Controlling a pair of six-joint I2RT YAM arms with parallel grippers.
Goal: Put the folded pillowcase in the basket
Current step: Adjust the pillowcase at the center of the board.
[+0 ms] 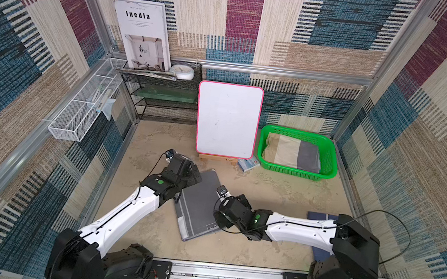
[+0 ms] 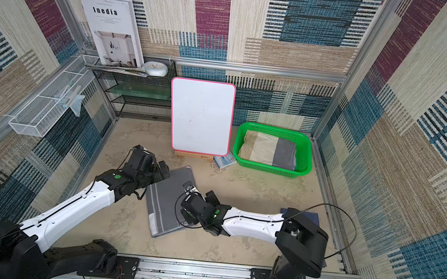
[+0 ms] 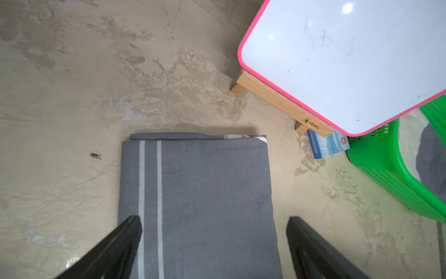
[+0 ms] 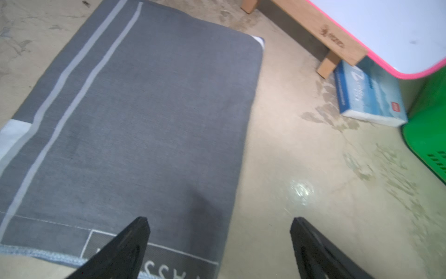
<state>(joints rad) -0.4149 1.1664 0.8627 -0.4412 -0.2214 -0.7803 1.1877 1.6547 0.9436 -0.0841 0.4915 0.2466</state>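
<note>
Grey cloth first: in both top views the folded pillowcase (image 1: 200, 201) lies flat in the middle of the bench (image 1: 281, 199), skewed to its edges. My left arm (image 1: 126, 209) is over its far end and my right arm (image 1: 298, 227) over its near right corner. Bare bench runs from it to the basket (image 1: 290, 172) in the far right corner, where a beige-and-grey folded cloth (image 1: 290, 154) lies inside. A pink-rimmed whiteboard (image 1: 227, 120) stands just beside the basket, with a blue tissue pack (image 1: 248, 164) at its foot. A book (image 1: 142, 34) on the black mesh shelf (image 1: 163, 103) reads "Inedia". Patchwork woven walls (image 1: 433, 142) close in three sides.

From the left wrist, my left hand (image 3: 213, 219) is spread wide and empty, one finger over the pillowcase's striped side, the other over bare bench just beside its edge. I cannot read the stamp on the wooden stand (image 3: 272, 96) for certain. The bench is mottled beige, scuffed.

From the right wrist, my right hand (image 4: 218, 221) is also wide open and empty. One finger is over the pillowcase's label (image 4: 173, 263), where I read only "ASS", and the other is over bare bench.
</note>
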